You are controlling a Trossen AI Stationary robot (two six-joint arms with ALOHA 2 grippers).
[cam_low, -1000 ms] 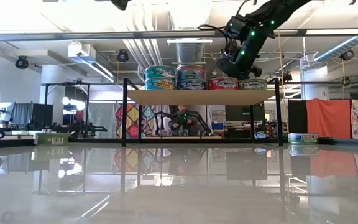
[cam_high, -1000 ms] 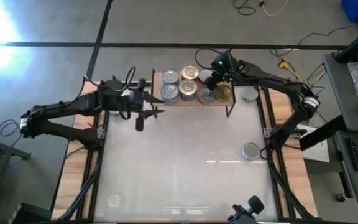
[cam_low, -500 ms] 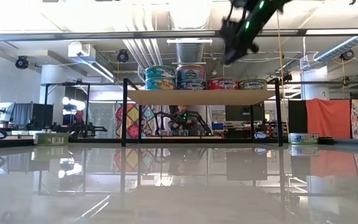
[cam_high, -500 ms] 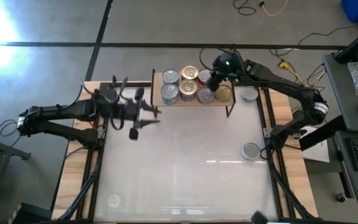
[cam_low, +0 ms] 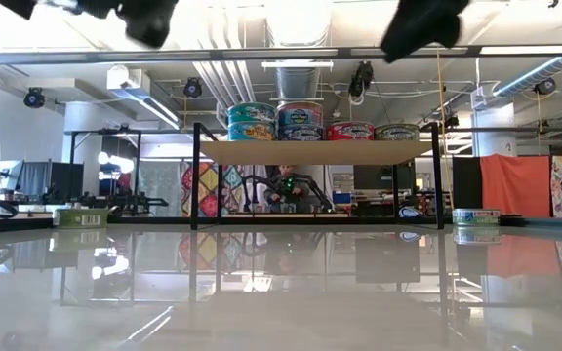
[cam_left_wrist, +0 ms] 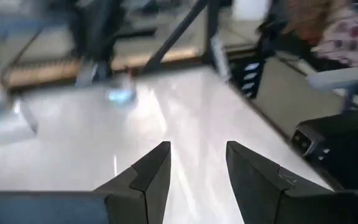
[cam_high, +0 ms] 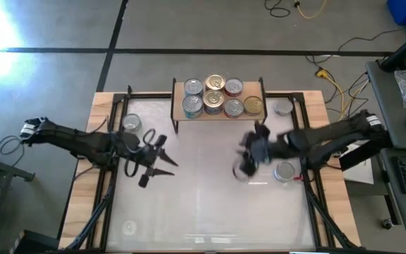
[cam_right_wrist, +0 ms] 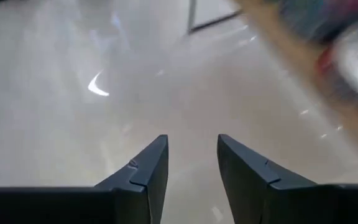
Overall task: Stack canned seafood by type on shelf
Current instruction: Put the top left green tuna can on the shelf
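Note:
The shelf (cam_high: 182, 106) stands at the table's far middle and carries several tins of canned seafood (cam_high: 215, 83), some stacked in twos (cam_low: 252, 122). Three more tins sit on the white tabletop: one at the far left (cam_high: 131, 123), one right of the shelf (cam_high: 283, 107) and one at the right side (cam_high: 285, 171). My left gripper (cam_high: 166, 153) hangs open over the table's left half, nothing between its fingers (cam_left_wrist: 197, 149). My right gripper (cam_high: 240, 169) is open and blurred, just left of the right-side tin, with bare tabletop between its fingers (cam_right_wrist: 192, 140).
Black frame rails (cam_high: 111, 176) run along the table's left and right sides over the wooden edges. The wide white tabletop (cam_high: 203, 212) lies between the arms and the near edge. In the low view both arms show only as dark shapes at the top (cam_low: 422, 19).
My right gripper has left the shelf's right end and swung fast toward the near edge, now over the table beside the right-side tin. My left gripper has drawn back toward the table's left and near edges and sunk lower, uncovering the far-left tin.

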